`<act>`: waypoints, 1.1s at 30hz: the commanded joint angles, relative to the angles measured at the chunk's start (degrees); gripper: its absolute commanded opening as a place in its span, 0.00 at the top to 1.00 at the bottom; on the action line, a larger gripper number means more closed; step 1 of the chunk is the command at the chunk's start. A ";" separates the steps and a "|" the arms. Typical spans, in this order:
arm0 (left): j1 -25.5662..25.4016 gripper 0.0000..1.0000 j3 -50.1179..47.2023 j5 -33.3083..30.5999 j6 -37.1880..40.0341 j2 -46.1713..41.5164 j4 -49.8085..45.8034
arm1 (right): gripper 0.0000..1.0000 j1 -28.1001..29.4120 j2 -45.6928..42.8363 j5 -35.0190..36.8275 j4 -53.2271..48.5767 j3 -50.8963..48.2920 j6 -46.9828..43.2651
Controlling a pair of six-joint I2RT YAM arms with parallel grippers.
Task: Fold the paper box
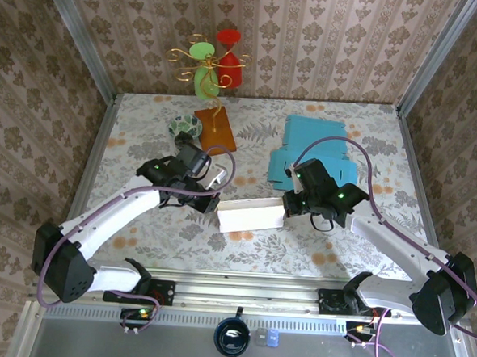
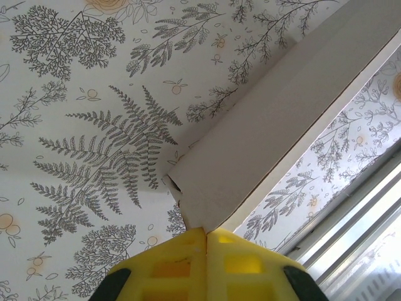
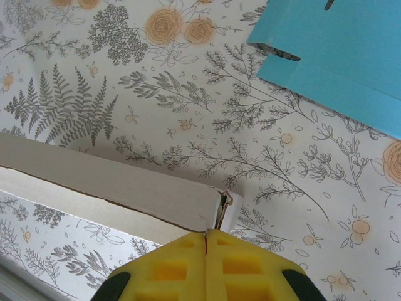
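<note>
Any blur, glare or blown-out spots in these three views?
Top external: evenly lit, white box sharp, no glare. Left wrist: tablecloth print crisp, metal rail at lower right washed out and soft. Right wrist: print and blue cardboard both sharp, no glare.

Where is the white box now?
In the top view, the white box lies central on the table, held between the left end effector and the right end effector.

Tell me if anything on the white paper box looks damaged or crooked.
The long white paper box looks slightly crumpled at both ends: a small torn-looking gap at the corner near the left gripper, and a frayed edge by the right gripper.
</note>
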 commanded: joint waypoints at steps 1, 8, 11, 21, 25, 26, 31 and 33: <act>-1.20 0.96 1.54 -1.10 -3.55 0.95 -1.57 | 1.00 0.81 0.29 1.09 -1.35 0.27 1.02; -1.36 0.99 2.98 -2.04 -9.28 1.21 -2.97 | 1.00 1.12 0.07 1.60 -1.13 0.02 1.13; -1.44 0.99 3.47 -1.99 -12.21 1.64 -3.17 | 1.00 1.16 0.07 1.80 -1.18 -0.01 1.21; -1.58 1.00 5.83 -1.38 -20.00 3.96 -4.11 | 1.00 1.34 0.07 1.72 -0.94 0.07 1.59; -1.61 1.00 6.99 -0.53 -22.39 4.89 -4.94 | 1.00 1.34 0.07 1.80 -1.03 -0.09 1.69; -1.54 1.00 7.18 -0.13 -23.06 5.07 -5.03 | 1.00 1.34 0.07 1.80 -0.99 -0.04 1.65; -1.00 1.00 7.66 1.34 -25.89 5.79 -5.54 | 1.00 1.43 -0.02 1.85 -0.92 -0.19 1.78; -0.70 1.00 8.00 2.02 -26.44 6.20 -5.85 | 1.00 1.43 -0.02 1.85 -0.83 -0.19 1.76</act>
